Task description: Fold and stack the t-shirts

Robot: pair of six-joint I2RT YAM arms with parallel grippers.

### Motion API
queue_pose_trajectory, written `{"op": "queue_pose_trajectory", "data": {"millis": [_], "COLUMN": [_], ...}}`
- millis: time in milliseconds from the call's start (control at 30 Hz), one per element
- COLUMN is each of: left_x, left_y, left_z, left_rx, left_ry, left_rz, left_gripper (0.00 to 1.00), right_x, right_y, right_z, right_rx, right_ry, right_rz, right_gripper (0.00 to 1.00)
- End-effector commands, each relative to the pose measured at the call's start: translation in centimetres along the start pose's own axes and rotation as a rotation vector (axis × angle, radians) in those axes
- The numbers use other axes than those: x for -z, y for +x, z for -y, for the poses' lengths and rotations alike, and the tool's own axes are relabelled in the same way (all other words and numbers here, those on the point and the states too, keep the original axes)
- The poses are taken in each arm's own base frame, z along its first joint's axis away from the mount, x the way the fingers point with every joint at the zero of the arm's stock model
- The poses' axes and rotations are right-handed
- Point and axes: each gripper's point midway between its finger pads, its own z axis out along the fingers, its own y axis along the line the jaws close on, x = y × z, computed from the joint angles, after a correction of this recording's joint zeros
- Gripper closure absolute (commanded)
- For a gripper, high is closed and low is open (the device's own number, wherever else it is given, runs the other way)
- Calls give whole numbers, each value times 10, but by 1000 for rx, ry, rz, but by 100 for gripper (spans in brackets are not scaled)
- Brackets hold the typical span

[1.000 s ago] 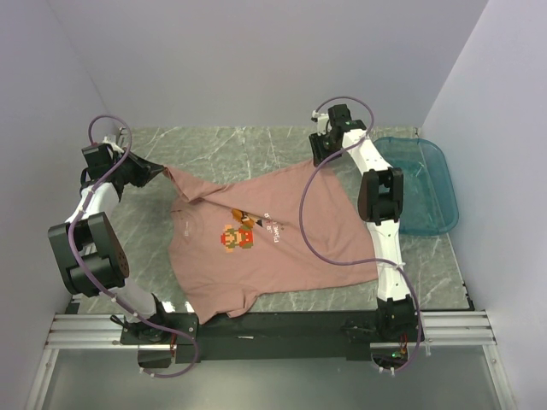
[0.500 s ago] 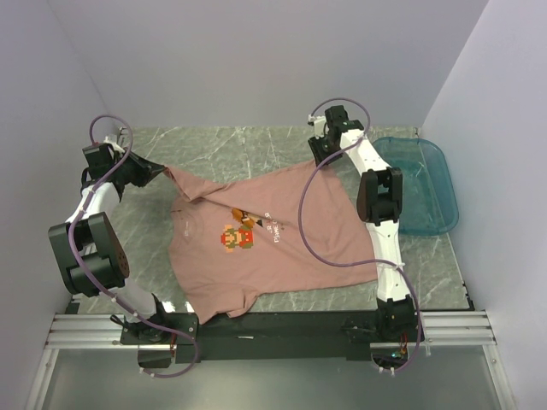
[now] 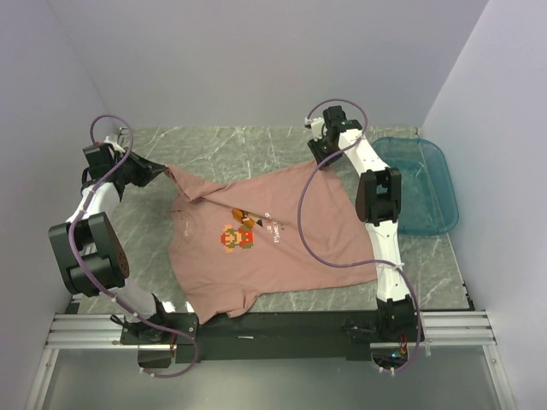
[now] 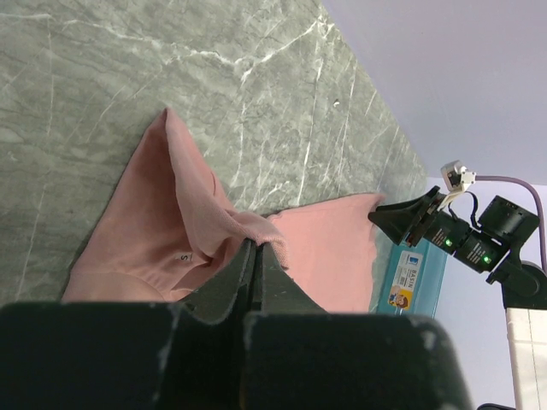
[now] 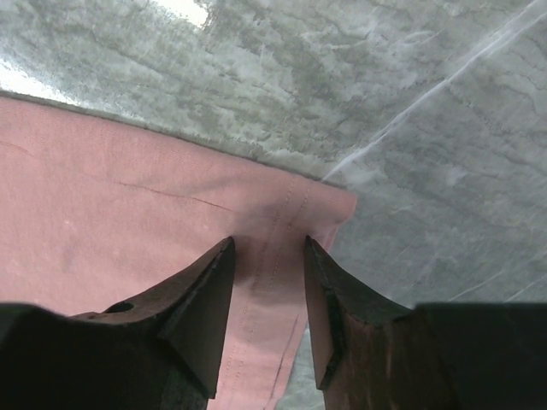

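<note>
Lying on the grey stone table (image 3: 214, 145), the pink t-shirt (image 3: 256, 248) is spread out almost flat. Its front faces up, and the little picture (image 3: 238, 237) shows in the middle. A blue-green tub (image 3: 427, 184) sits at the right side of the table, past the right arm.

The left gripper (image 4: 256, 256) is pressed tight on a bunch of cloth at the far left corner of the shirt. The cloth rises to it like a small tent. The right gripper (image 5: 269, 248) is at the far right corner. Its two fingers are spread apart, one on each side of the stitched seam (image 5: 286, 222), and they are not pinching the cloth yet.

The shirt looks soft, thin and light. It will not break, and it should not slip much once it is pinched. But it is floppy, so any part that nobody holds will likely sag, fold over or drag on the table. One grip alone would probably pull it into a lump.

The best places to hold are the corners and the sewn edges, where the cloth is doubled and thicker. Holding two corners at once, pulled gently apart, should keep the edge straight for a neat fold. The right fingers look well placed over that thick corner.
</note>
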Motion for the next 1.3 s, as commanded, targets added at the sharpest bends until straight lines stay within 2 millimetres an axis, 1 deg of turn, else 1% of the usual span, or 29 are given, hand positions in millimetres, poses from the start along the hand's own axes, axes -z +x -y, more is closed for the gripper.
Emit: {"op": "queue_pose_trajectory", "data": {"millis": [0,133,300,400,533,800,1000,1167,1267], "left_x": [-1,-1,0,0,0,0,1,0,1], "left_y": [-3,-2,-2,-3,-3,-2,-3,-2,-2], "left_z": [10,10,11,11,12,14,14,13,14], "left_rx": [-28,-30,-31,-32,-31,-34,-35,-34,-34], "left_ry": [46,46,49,48,49,56,57,56,58], "left_rz": [6,4,6,9,8,4,7,4,4], "left_gripper": [100,100,100,100,100,100,100,100,99], "right_x": [2,6,9,11,12,15,17,19,25], "right_y": [7,5,9,10,13,22,27,27,25], "right_z": [0,-2,-5,-7,-10,-22,-31,-37,-38], "right_rx": [44,78,102,97,90,66,43,25,18], "right_ry": [12,11,4,-7,-19,-72,-110,-135,-144], "right_rz": [-42,-46,-64,-69,-79,-97,-101,-96,-86], "right_gripper": [56,59,64,67,74,81,90,92,95]}}
